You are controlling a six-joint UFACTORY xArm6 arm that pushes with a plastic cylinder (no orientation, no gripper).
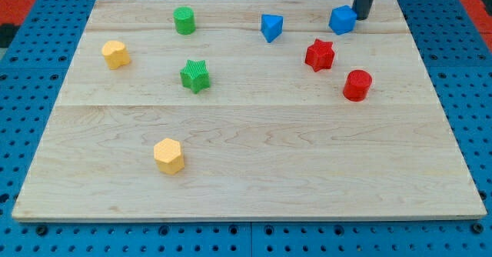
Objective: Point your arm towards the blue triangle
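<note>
The blue triangle [270, 27] sits near the view's top, a little right of centre. My tip [360, 17] is at the view's top right, touching or nearly touching the right side of a blue cube [342, 19]. The blue triangle is well to the left of the tip, with the blue cube between them.
A red star [319, 55] and a red cylinder [357, 85] lie below the blue cube. A green cylinder [184, 20] and a green star [195, 76] are left of centre. A yellow block [115, 55] is at the left, and a yellow hexagon [169, 155] is at the lower left. The wooden board [254, 188] rests on a blue pegboard.
</note>
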